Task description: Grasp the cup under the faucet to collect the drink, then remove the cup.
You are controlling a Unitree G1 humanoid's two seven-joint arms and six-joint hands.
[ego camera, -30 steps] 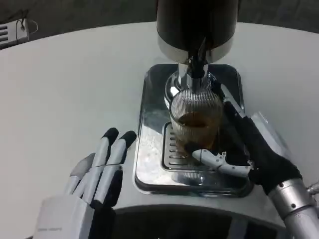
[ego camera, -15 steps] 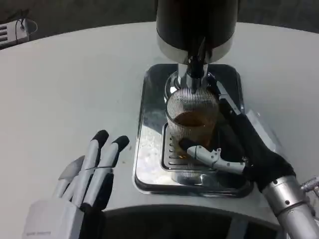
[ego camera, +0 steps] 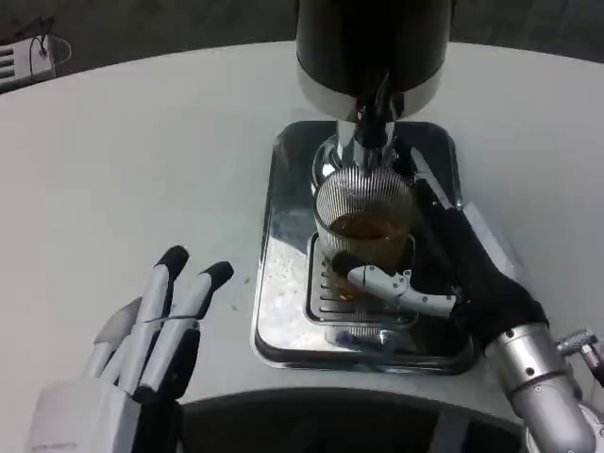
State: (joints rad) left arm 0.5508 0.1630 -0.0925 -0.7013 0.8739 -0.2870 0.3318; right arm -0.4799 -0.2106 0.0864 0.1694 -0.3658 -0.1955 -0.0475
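**Now reaching around the cup under the spout**

Nearest me, my left hand (ego camera: 142,349) is held above the white table (ego camera: 123,160), fingers straight and slightly spread, gripping nothing and well clear of the tray (ego camera: 283,245).

Further out, my right hand (ego camera: 444,283) is open around the cup (ego camera: 366,231) from the right side. One white finger crosses the front of the glass low down, and the dark palm stands off from its right wall. So that hand has yet to close on the cup.

The cup stands on the tray's grate, directly beneath the faucet (ego camera: 370,123), with brown drink filling about the lower half.

I judge the collecting step is under way or nearly finished. Next I need to grip the cup and draw it toward me, keeping it level, and clear the spout without spilling.

Behind it all stands the dark dispenser (ego camera: 373,42).
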